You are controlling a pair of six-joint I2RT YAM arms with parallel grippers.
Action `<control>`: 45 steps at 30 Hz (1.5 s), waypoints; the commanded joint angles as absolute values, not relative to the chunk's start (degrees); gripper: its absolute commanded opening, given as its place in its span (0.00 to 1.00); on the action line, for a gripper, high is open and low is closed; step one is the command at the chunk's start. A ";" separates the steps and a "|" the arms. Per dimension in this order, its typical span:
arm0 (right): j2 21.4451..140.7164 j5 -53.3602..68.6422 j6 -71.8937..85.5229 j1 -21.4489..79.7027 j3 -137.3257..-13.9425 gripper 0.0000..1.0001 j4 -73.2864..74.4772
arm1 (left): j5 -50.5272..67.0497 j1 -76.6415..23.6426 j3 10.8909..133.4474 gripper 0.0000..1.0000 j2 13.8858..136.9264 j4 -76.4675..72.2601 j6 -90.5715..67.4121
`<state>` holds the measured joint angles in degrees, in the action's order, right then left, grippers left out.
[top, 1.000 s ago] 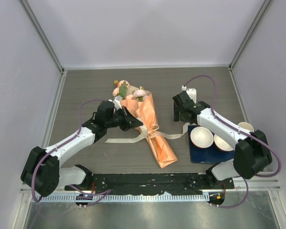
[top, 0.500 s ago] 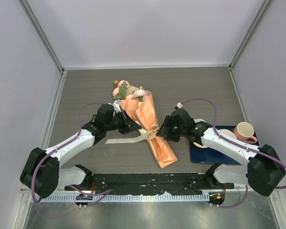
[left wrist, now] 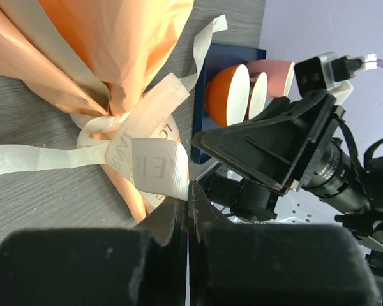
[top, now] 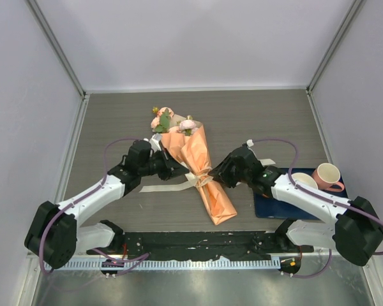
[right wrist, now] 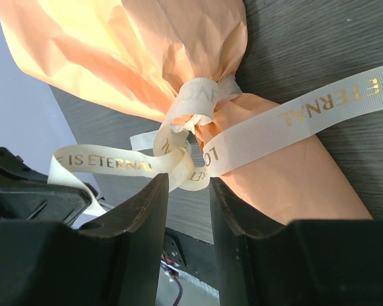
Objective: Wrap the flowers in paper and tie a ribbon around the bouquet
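The bouquet [top: 201,175] lies slantwise mid-table, an orange paper [top: 191,150] cone with pink flowers [top: 168,120] at its far, wide end. A cream ribbon [top: 200,179] is knotted round its middle, one tail [top: 159,187] trailing left. My left gripper [top: 180,169] sits just left of the knot, and its jaws [left wrist: 190,185] are shut on a ribbon loop [left wrist: 150,164]. My right gripper [top: 221,174] is at the knot's right side. Its fingers [right wrist: 188,181] stand apart with a narrow gap, and a small loop of ribbon [right wrist: 182,167] rests at their tips beside the paper [right wrist: 127,51].
A dark blue mat [top: 268,205] lies at the right with a bowl [top: 303,180] and a pink mug [top: 327,175] on it. White enclosure walls stand around the table. The black rail [top: 198,242] runs along the near edge.
My right arm swung left from above the mat to the ribbon knot, and its jaws narrowed. The left gripper barely moved and stays shut.
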<state>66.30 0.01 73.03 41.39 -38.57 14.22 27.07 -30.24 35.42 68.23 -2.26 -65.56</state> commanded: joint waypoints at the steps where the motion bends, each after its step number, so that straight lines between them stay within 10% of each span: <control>1: 66.62 -1.93 77.08 42.01 -38.06 0.38 13.01 | 28.65 -30.06 35.60 0.00 66.10 -4.39 -65.21; 45: 76.02 -2.55 77.34 42.01 -35.95 0.00 -2.81 | 31.29 -33.48 26.46 0.00 61.18 -5.28 -68.38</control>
